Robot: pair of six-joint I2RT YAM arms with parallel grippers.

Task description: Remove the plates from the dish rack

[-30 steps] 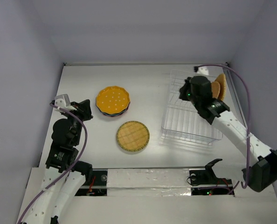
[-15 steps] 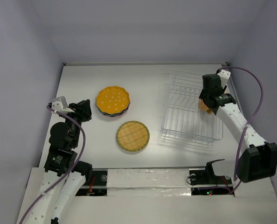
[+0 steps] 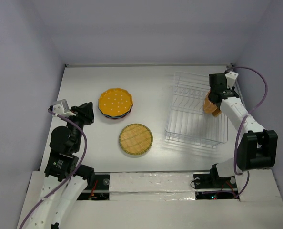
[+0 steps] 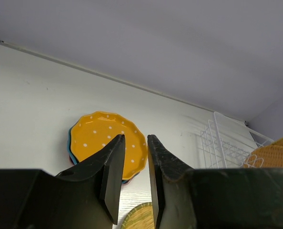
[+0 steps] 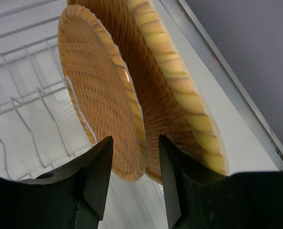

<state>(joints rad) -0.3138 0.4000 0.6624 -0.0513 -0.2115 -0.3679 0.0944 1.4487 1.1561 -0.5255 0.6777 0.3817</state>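
The wire dish rack [image 3: 189, 125] stands at the right. Two tan woven plates [image 3: 211, 107] stand on edge at its right side. My right gripper [image 3: 213, 98] is over them, open. In the right wrist view its jaws [image 5: 134, 140] straddle the lower rim of the nearer woven plate [image 5: 94, 86], and the larger woven plate [image 5: 179, 105] stands behind. A yellow dotted plate [image 3: 115, 101] tops a stack on the table, with a blue plate [image 4: 71, 149] under it. A round woven plate [image 3: 136, 139] lies nearer. My left gripper [image 3: 85, 110] is empty, its jaws a narrow gap apart [image 4: 136, 138].
The rack's wires [image 5: 27, 95] run close to the left of the right gripper. The table's right rail [image 5: 227, 76] and the wall are just beyond the plates. The rack also shows in the left wrist view [image 4: 222, 143].
My right arm swung from the rack's far left corner to its right side and came down over the woven plates. The left arm barely moved.
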